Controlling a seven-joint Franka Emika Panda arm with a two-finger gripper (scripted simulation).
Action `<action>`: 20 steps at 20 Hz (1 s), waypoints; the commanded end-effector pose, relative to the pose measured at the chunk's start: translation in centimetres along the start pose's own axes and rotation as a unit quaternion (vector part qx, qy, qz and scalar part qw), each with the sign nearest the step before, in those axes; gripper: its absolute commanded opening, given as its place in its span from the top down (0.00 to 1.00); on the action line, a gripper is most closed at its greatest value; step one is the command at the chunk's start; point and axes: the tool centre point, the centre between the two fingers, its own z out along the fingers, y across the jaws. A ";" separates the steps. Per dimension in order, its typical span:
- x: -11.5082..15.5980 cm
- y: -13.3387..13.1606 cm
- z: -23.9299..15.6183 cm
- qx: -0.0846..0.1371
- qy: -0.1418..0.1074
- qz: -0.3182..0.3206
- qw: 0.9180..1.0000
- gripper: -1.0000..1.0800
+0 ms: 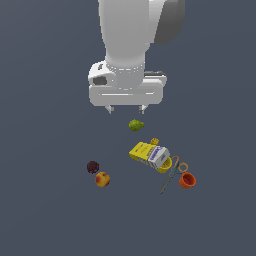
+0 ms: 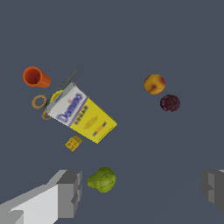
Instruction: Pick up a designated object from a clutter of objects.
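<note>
The designated object, a small dark purple-maroon plum (image 1: 93, 167) (image 2: 169, 103), lies on the grey floor beside a red-orange fruit (image 1: 102, 179) (image 2: 154, 84). My gripper (image 1: 126, 108) (image 2: 140, 191) hangs high above the floor, open and empty, its fingers spread wide. It hovers near the green pear (image 1: 135, 125) (image 2: 102, 180), well away from the plum. The clutter of objects sits toward the exterior view's right: a yellow and blue-white box (image 1: 149, 154) (image 2: 82, 113), scissors (image 1: 172, 173) (image 2: 59, 91) and an orange cup (image 1: 187, 180) (image 2: 36, 77).
A small yellow cube (image 1: 154, 141) (image 2: 73, 143) lies by the box. The floor is a flat dark grey surface with no visible edges.
</note>
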 end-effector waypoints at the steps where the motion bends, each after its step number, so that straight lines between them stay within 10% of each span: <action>1: 0.0 0.0 0.0 0.000 0.000 0.000 1.000 0.04; 20: 2.2 3.2 3.8 -0.022 -0.009 -0.124 0.992 0.04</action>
